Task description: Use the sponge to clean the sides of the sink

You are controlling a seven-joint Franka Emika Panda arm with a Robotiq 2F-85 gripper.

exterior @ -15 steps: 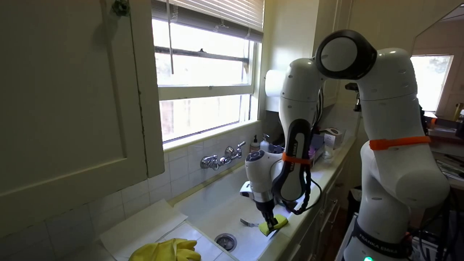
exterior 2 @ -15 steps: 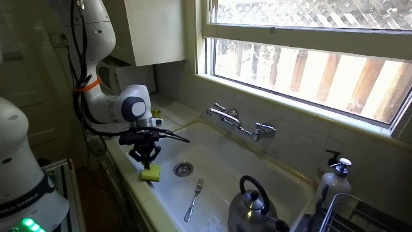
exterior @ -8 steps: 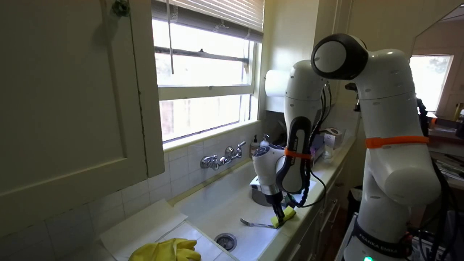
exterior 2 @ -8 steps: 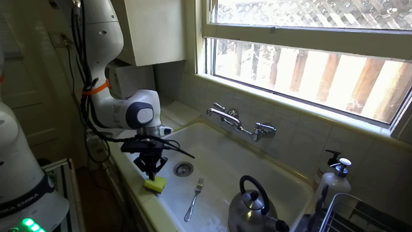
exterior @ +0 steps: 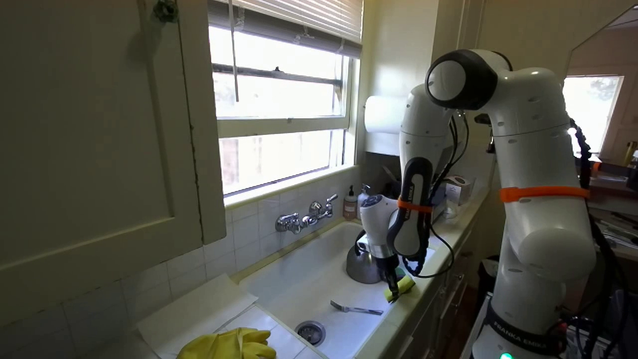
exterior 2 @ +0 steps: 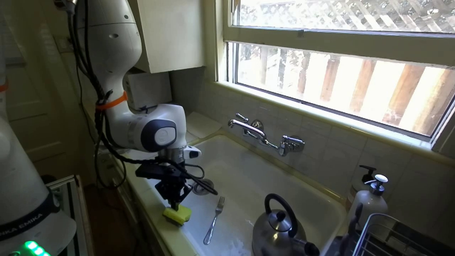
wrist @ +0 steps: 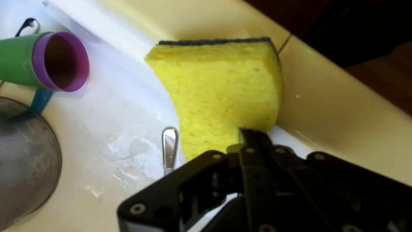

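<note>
The yellow sponge (wrist: 222, 90), with a dark scrub layer, shows in the wrist view and in both exterior views (exterior: 406, 286) (exterior 2: 180, 214). My gripper (wrist: 256, 132) is shut on the sponge's edge with its fingers close together. It also shows in both exterior views (exterior: 394, 295) (exterior 2: 175, 206), pointing down. The sponge is at the top of the front side of the white sink (exterior 2: 245, 177), against the cream rim (wrist: 325, 96), and is slightly bent. The sponge's lower edge and its dark face are mostly hidden.
A fork (exterior 2: 215, 220) lies on the sink floor beside the drain (exterior: 310, 332). A steel kettle (exterior 2: 279, 227) and green and purple cups (wrist: 61, 61) stand or lie at the sink's other end. The faucet (exterior 2: 263, 133) juts from the wall. Yellow gloves (exterior: 229, 344) lie on the counter.
My gripper and the sponge have moved along the sink's front side, away from the drain end and toward the kettle end. The sponge has turned somewhat. The fork and kettle have not moved.
</note>
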